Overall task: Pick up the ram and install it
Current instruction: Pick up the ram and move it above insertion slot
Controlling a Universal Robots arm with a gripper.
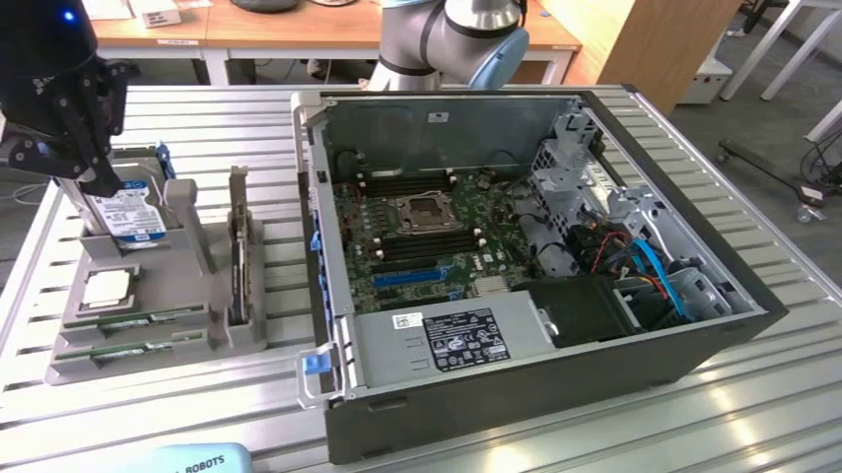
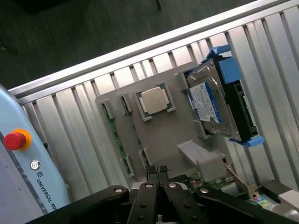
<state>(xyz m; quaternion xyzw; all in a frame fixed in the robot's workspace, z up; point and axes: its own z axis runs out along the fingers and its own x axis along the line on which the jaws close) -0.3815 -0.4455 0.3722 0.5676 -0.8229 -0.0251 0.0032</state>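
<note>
Two ram sticks (image 1: 132, 322) lie side by side in slots at the near end of a grey holder (image 1: 184, 340) on the exterior view's left. In the wrist view one ram stick (image 2: 114, 134) shows as a thin green edge in the grey holder (image 2: 163, 133). My black gripper (image 1: 93, 182) hangs high over the holder, nearer the ram sticks than the hard drive. Its fingers (image 2: 156, 170) are shut, with nothing between them.
A blue-labelled hard drive (image 1: 129, 212) stands upright in the holder beside a silver processor (image 1: 108, 288) and an upright card (image 1: 237, 246). The open computer case (image 1: 717, 340) with its motherboard (image 1: 421, 232) fills the exterior view's right. A teach pendant (image 2: 18, 158) lies near the holder.
</note>
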